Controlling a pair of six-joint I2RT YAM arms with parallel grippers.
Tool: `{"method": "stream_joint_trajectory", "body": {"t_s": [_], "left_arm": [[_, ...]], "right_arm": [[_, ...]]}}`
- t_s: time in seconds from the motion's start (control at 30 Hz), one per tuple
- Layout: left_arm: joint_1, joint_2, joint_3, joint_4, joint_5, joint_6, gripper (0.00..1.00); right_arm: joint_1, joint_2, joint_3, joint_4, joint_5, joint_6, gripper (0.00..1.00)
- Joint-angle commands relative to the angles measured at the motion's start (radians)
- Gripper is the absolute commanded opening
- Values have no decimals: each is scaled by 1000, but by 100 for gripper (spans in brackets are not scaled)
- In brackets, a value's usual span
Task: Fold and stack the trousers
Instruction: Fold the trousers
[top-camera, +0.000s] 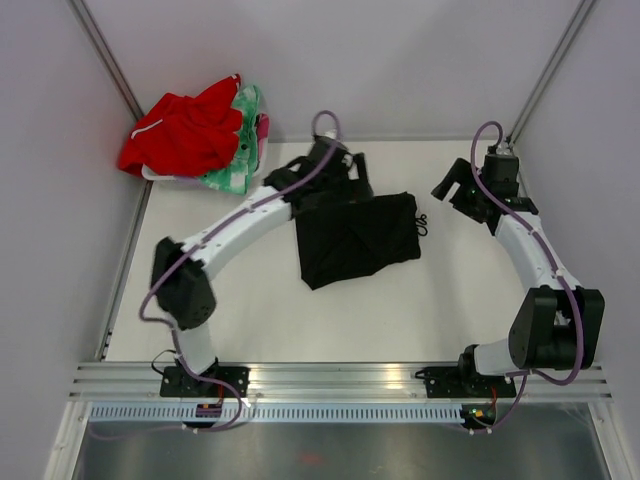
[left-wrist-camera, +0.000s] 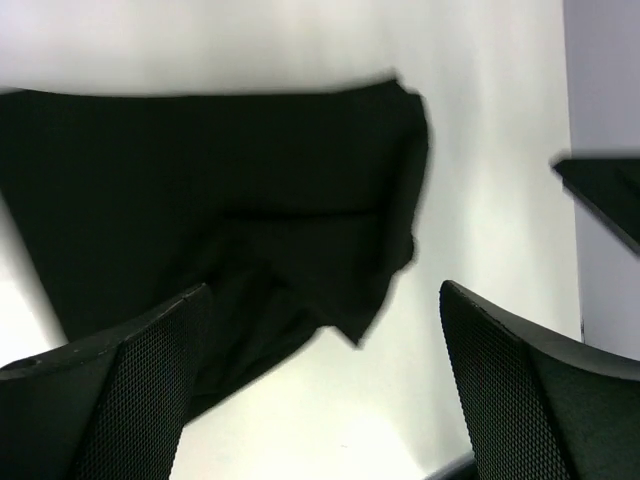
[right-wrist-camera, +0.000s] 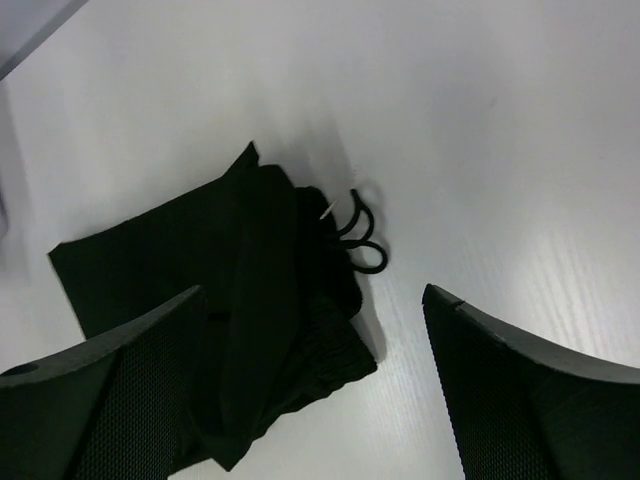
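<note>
Trousers: the trousers (top-camera: 355, 240) are black and lie folded into a compact, slightly skewed bundle on the table. The bundle sits directly under and just ahead of the left gripper, and beside the right gripper but apart from it.
Trousers, left wrist view: the cloth (left-wrist-camera: 220, 190) fills most of the ground beyond the fingertips. One loose folded flap reaches down into the gap between the two fingers.
Trousers, right wrist view: the bundle (right-wrist-camera: 230, 300) lies ahead of and below this gripper, running under the finger at the left of the view. Its layers overlap, and the gathered waist is along the right edge.
Drawstring: the black loops (right-wrist-camera: 362, 235) spill from the bundle onto bare table, ahead of the right gripper and roughly in line with its gap. From above, the drawstring (top-camera: 421, 222) is on the bundle's edge nearest that gripper.
Left gripper: the left gripper (top-camera: 345, 180) (left-wrist-camera: 322, 288) has its jaws spread wide with nothing held. It is over the far corner of the bundle; it is not touching the cloth.
Right gripper: the right gripper (top-camera: 450, 188) (right-wrist-camera: 312, 292) also has its jaws wide apart and holds nothing. It is over the table just beside the bundle.
Table: the table (top-camera: 250, 310) is white and flat under both grippers.
Red garment: the red garment (top-camera: 185, 130) has white trim and is heaped at the far corner, well apart from the left gripper.
Patterned cloth: the green-and-pink cloth (top-camera: 245, 150) touches the red heap and lies between it and the left gripper.
</note>
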Motion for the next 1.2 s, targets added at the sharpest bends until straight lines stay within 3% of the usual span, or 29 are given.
{"method": "stream_joint_trajectory", "body": {"t_s": [0.0, 0.13, 0.3, 0.37, 0.53, 1.0, 1.17], "left_arm": [[165, -277, -260, 59, -24, 84, 100], [238, -395, -541, 153, 31, 123, 98], [239, -483, -833, 376, 165, 188, 91], [239, -477, -873, 442, 211, 211, 87], [239, -410, -856, 455, 206, 206, 85], [239, -318, -872, 490, 222, 173, 85], [239, -301, -873, 488, 220, 172, 85]], "right_arm": [[24, -31, -51, 62, -231, 17, 93], [301, -39, -100, 27, -124, 12, 91], [380, -76, -160, 5, -78, -55, 77], [388, -67, -129, -83, -7, -115, 74], [426, -30, -109, -162, 7, -128, 69], [472, 44, -183, -29, 4, -6, 67], [472, 73, -180, 45, -47, 9, 49]]}}
